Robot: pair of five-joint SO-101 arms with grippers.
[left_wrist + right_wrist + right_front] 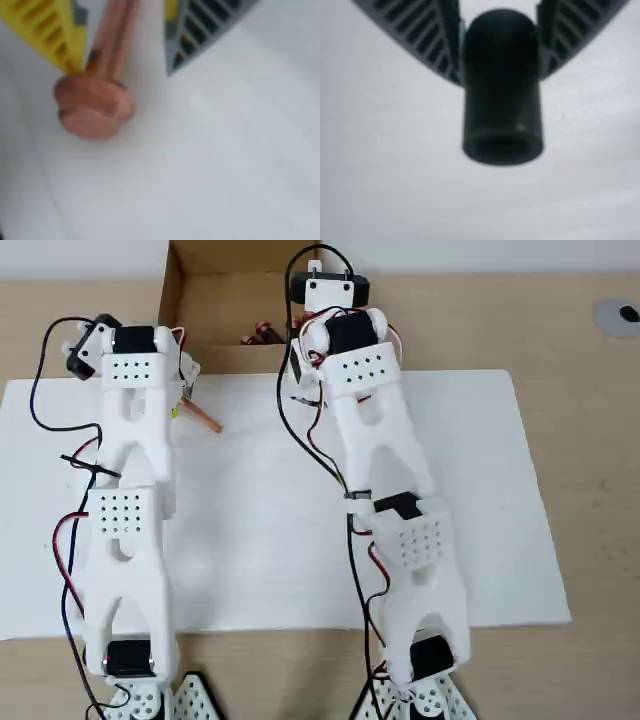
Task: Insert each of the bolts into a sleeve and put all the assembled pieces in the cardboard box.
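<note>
Insertion step, not yet begun. Left jaws sat part open astride the bolt, lying on the table at 10 o'clock. Right jaws clamped the sleeve near 12 o'clock. Next, probably: grip bolt, line up with bore.

lit brightly and evenly from overhead in the high view, with only faint, soft shadows on the white sheet. darker inside the cardboard box, shaded by its walls. in the left wrist view, a gentle sheen on the copper bolt head and a soft shadow beside it. dimmer light around the black sleeve, its lower rim faintly lit.
</note>
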